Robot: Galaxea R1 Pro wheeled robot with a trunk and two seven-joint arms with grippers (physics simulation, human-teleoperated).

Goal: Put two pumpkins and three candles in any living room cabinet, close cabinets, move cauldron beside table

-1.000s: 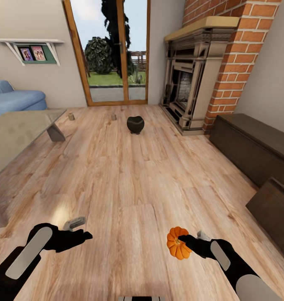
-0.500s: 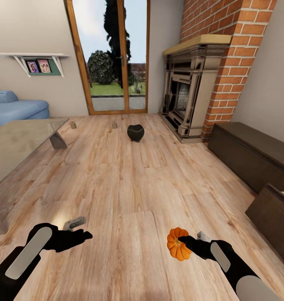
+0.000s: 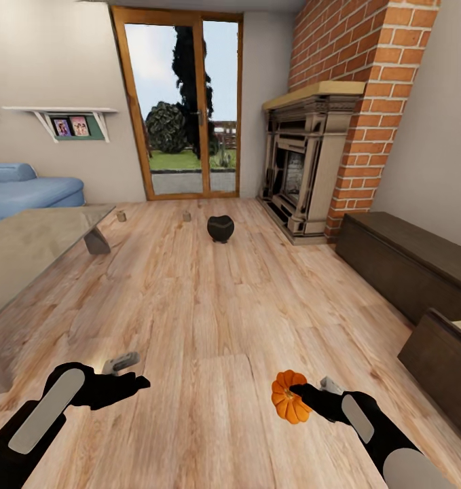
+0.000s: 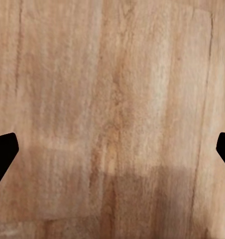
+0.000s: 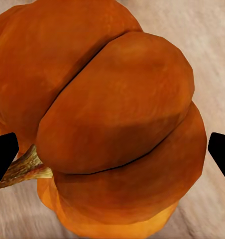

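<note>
An orange ribbed pumpkin (image 3: pixel 289 396) hangs low over the wooden floor, and my right gripper (image 3: pixel 299 392) is shut on it; up close the pumpkin (image 5: pixel 112 119) bulges between the dark fingertips (image 5: pixel 3 157). My left gripper (image 3: pixel 132 382) is open over bare floor, its fingertips (image 4: pixel 3 154) far apart with nothing between them. The black cauldron (image 3: pixel 220 228) stands on the floor far ahead. Two small tan candles (image 3: pixel 121 216) (image 3: pixel 187 216) stand on the floor beyond it, to its left. The long dark brown cabinet (image 3: pixel 410 261) runs along the right wall.
A glass-topped table (image 3: pixel 33 238) fills the left side, with a blue sofa (image 3: pixel 26 190) behind it. A brick fireplace (image 3: pixel 305 170) stands at the back right. A dark open cabinet front (image 3: pixel 440 353) juts out at the right edge. Glass doors lie straight ahead.
The whole view has shifted, with the room's things sitting lower and farther, so the camera moved. Both grippers keep their places, the right still holding the pumpkin.
</note>
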